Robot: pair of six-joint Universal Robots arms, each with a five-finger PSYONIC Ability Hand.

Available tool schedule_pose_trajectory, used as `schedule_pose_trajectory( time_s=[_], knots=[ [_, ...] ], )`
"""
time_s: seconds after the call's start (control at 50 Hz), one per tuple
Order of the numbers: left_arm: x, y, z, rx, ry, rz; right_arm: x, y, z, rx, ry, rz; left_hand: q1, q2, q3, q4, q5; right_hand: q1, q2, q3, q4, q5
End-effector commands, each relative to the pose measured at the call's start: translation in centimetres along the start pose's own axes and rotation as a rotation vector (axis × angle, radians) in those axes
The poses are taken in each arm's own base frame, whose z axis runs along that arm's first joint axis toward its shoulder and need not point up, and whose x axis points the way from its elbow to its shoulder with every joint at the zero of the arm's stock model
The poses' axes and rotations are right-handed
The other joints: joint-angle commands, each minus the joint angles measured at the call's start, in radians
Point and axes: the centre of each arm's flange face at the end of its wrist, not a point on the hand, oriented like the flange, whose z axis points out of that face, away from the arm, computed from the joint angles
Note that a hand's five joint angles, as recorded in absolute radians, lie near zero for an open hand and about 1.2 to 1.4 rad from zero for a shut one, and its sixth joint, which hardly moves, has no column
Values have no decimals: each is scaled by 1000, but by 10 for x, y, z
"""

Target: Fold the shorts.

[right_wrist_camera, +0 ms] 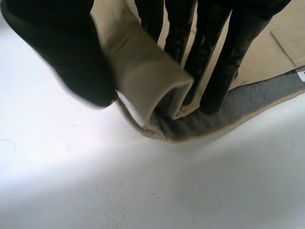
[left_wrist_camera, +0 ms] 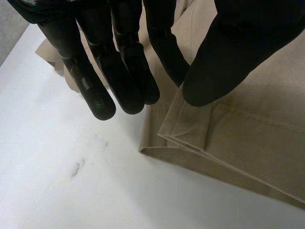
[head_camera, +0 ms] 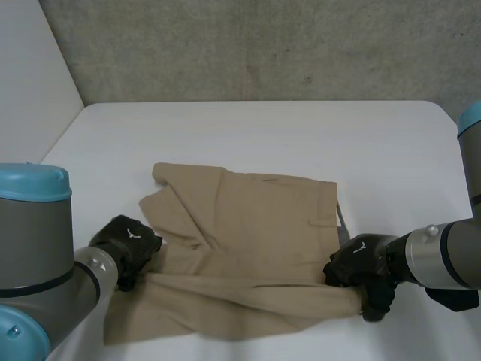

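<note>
- Head view: the shorts point(head_camera: 255, 226) lie mid-table between the two hands. The near edge is bunched into a ridge running from the left hand point(head_camera: 128, 248) to the right hand point(head_camera: 364, 272), one hand at each end.
- Left wrist view: the thumb sits on top of the stitched hem with the nearest finger meeting it, so it reads as a pinch on the hem corner. The other fingers point(left_wrist_camera: 100, 102) are straight, tips just past the cloth edge over bare table.
- Right wrist view: thumb and fingers are clamped round a rolled fold of the waistband. The grey lining point(right_wrist_camera: 257, 100) shows under the fingertips.
- Step, my read: carry the near edge over onto the far one. Lift both ends together, hold the ridge taut, lay edge on edge, and let go only once it's flat. The left pinch looks shallow and could slip.
- Surface and room: the white table point(head_camera: 301, 135) is smooth, with faint scuffs beyond the left fingertips. There is a grey concrete wall point(head_camera: 263, 45) behind and a white side panel point(head_camera: 37, 75) by the left arm.
</note>
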Motion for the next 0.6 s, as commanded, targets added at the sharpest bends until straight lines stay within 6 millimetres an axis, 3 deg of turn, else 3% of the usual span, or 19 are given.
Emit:
schedule_pose_trajectory(
  time_s=[0.02,0.1,0.18,0.24,0.26,0.3,0.34,0.36,0.4,0.44,0.5,0.52,0.6],
  knots=[
    [0,-1,1,4,1,-1,6,-4,7,42,54,-30,277,203,208,193,251,627,430,452,452,468],
    [-6,-9,7,43,-32,-2,19,-10,15,115,152,-65,277,203,208,193,251,627,430,452,452,468],
    [-24,-31,16,147,-117,-6,40,-32,18,236,319,-119,277,203,208,193,251,627,430,452,452,468],
    [-52,-67,20,298,-244,-17,49,-54,15,328,427,-155,277,203,208,193,251,627,430,452,452,468],
    [-61,-78,21,343,-283,-23,58,-72,9,408,516,-171,277,203,208,193,251,627,430,452,452,468],
    [-92,-114,14,491,-418,-41,69,-93,0,502,617,-189,277,203,208,193,251,627,430,452,452,468],
    [-115,-138,4,589,-523,-61,84,-125,-23,672,777,-212,277,203,208,193,251,627,430,452,452,468],
    [-140,-161,-11,692,-640,-93,88,-137,-32,739,829,-222,277,203,208,193,251,627,430,452,452,468],
    [-162,-180,-27,787,-754,-128,95,-157,-52,878,931,-242,277,203,208,193,251,627,430,452,452,468],
    [-181,-202,-49,926,-870,-171,101,-181,-88,1095,1066,-272,277,203,208,193,251,627,430,452,452,468],
    [-193,-217,-77,1054,-941,-217,101,-199,-130,1342,1196,-288,277,203,208,193,251,627,430,452,452,468],
    [-198,-222,-97,1126,-964,-251,100,-200,-136,1384,1211,-289,277,203,208,193,251,627,430,452,452,468],
    [-196,-218,-115,1194,-925,-319,100,-198,-136,1406,1209,-269,277,203,208,193,251,627,430,452,452,468]
  ],
)
